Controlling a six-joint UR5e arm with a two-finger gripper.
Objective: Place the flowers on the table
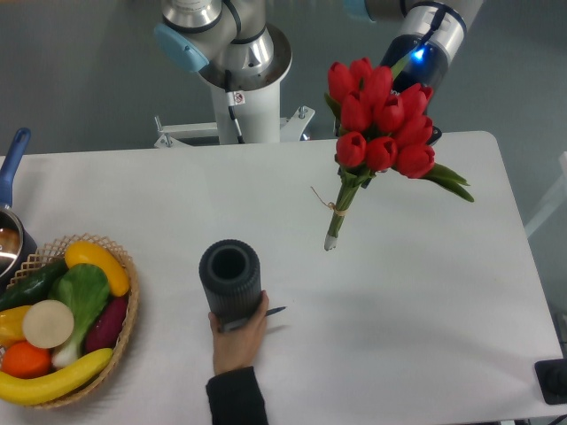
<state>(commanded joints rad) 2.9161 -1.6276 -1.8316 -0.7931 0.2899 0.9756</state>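
The flowers (383, 119), a bunch of red tulips with green leaves and twine round the stems, hang tilted in the air over the back right of the white table (416, 301). Their stem ends (331, 241) point down and to the left, well above the tabletop. My gripper (416, 78) reaches in from the top right behind the blossoms and holds the bunch. Its fingers are hidden by the tulip heads.
A dark ribbed vase (230, 282) stands at the front middle, steadied by a person's hand (237, 341). A wicker basket (124, 332) of fruit and vegetables sits at the front left, with a blue-handled pot (11, 186) behind it. The robot's base (237, 80) is at the back edge.
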